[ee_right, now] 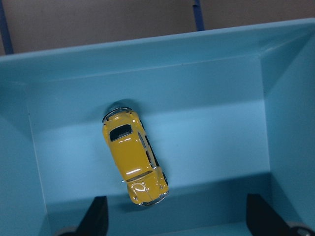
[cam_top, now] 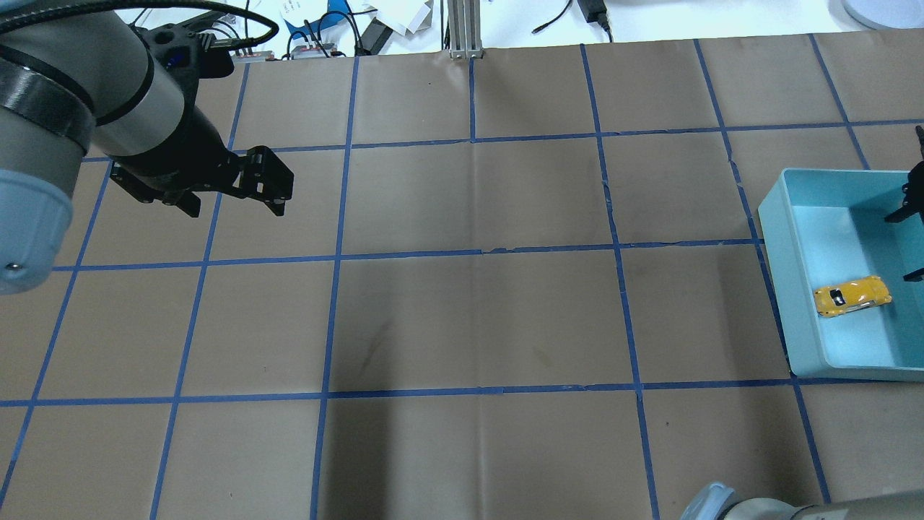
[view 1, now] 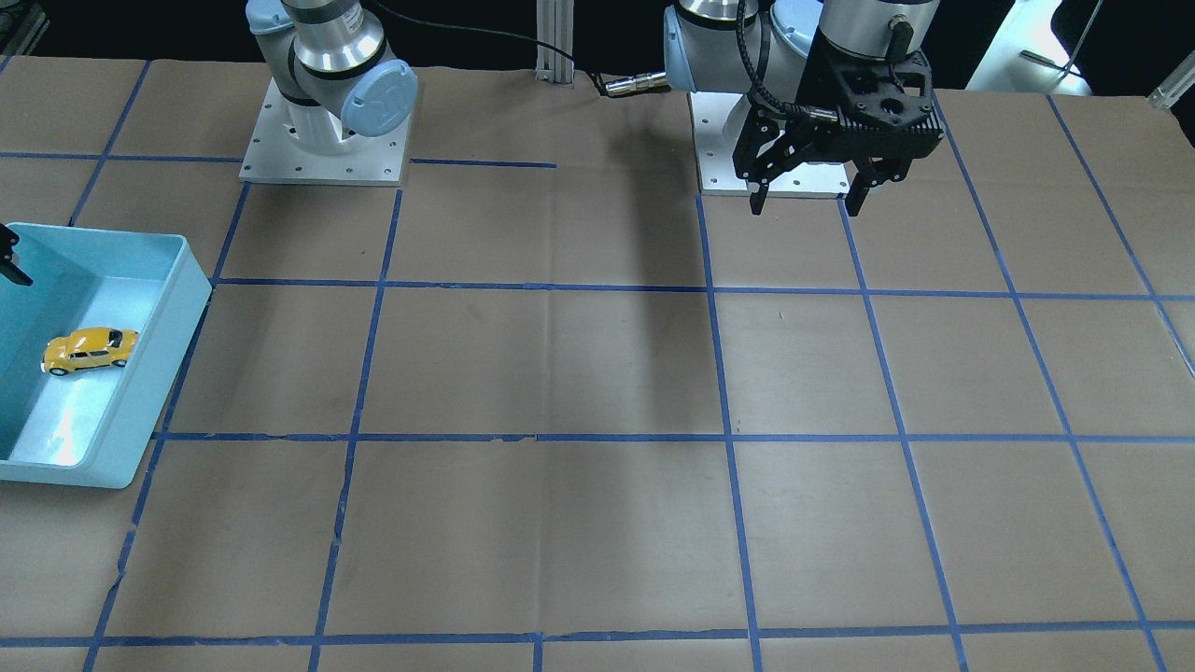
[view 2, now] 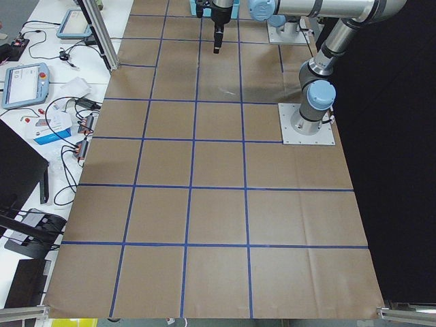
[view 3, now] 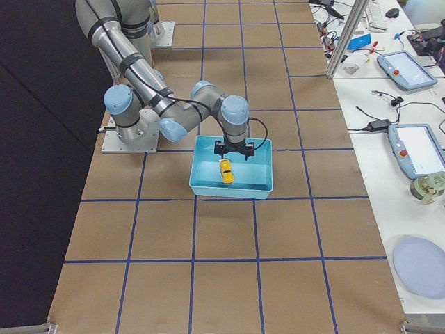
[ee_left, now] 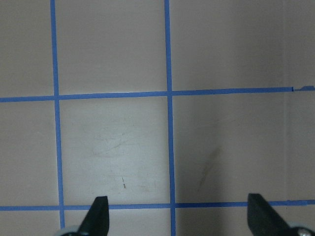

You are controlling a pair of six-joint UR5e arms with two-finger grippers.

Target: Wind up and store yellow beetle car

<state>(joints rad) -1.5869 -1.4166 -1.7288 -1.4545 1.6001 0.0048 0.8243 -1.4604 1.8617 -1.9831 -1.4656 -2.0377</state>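
The yellow beetle car [view 1: 89, 350] [cam_top: 852, 296] [view 3: 226, 171] [ee_right: 134, 162] rests on its wheels on the floor of a light blue bin [view 1: 140, 401] [cam_top: 776, 238] [view 3: 229, 189] [ee_right: 147, 64]. My right gripper [cam_top: 906, 245] [view 3: 233, 149] [ee_right: 177, 211] hovers just above the bin, open. The car lies below it, free of both fingers. Far across the table, my left gripper [view 1: 808, 201] [cam_top: 234, 211] [ee_left: 177, 216] hangs open and empty, high over bare brown paper in front of its arm's base.
Brown paper with a blue tape grid [view 1: 719, 373] covers the table. The two arm bases [view 1: 322, 149] [view 1: 775, 168] are bolted at the robot's side, with an aluminium post [view 1: 555, 37] between them. Tablets and cables [view 3: 407, 69] lie on the side bench.
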